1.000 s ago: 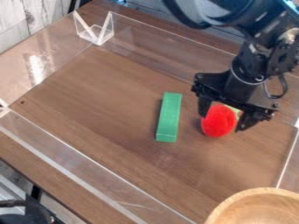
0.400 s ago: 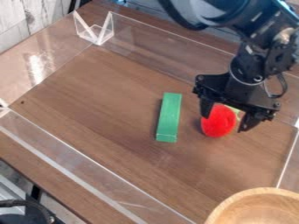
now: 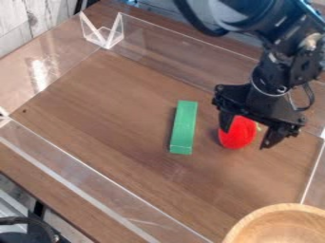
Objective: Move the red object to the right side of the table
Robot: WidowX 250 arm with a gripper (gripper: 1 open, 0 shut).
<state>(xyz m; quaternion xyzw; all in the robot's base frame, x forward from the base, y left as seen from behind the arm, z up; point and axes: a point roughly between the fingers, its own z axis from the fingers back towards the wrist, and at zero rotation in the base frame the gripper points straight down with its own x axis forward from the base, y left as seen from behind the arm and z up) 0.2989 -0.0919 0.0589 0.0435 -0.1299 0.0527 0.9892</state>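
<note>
The red object (image 3: 235,136), a small round bright red toy fruit, rests on the dark wood-grain table (image 3: 114,104) toward its right side. My black gripper (image 3: 250,129) points steeply down over it, open, with one finger at the ball's left and the other (image 3: 272,133) at its right. The upper part of the ball is hidden behind the gripper body. I cannot tell whether the fingers touch it.
A long green block (image 3: 184,126) lies just left of the red object. A round light wooden bowl (image 3: 277,228) sits at the front right corner. Low clear acrylic walls (image 3: 76,180) edge the table, with a clear bracket (image 3: 102,31) at the back left.
The gripper has shifted very slightly and rolled a little around the red object. The ball and the green block stay where they were.
</note>
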